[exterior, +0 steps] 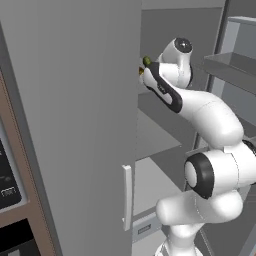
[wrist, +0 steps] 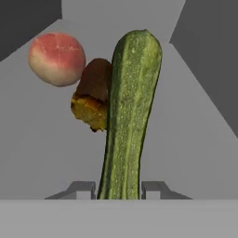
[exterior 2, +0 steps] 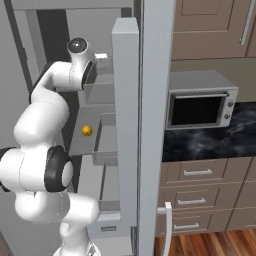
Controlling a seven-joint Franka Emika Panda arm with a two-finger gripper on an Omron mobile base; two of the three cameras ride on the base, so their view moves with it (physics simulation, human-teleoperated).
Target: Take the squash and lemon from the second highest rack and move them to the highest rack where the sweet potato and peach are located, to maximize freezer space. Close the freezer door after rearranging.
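Squash: the squash stood lengthwise between the two finger tips in the hand view, green and striped, its far end pointing into the freezer; a green tip of it showed past the door edge in the left base view.
Gripper: the gripper was clamped on the near end of the squash, one finger tip on each side of it.
Sweet potato: the sweet potato, brown with an orange cut face, lay just behind the squash and to its left, partly hidden by it; whether they touched could not be told.
Peach: the peach sat farther back and left, against the sweet potato.
Highest rack: the grey rack floor spread under all three; its right side lay bare.
Lemon: the lemon rested on the lower rack, below the wrist in the right base view.
In the way: the open freezer door screened most of the shelves in the left base view; the door's edge stood just left of the arm.
Beyond: a microwave sat on the dark counter, well apart.
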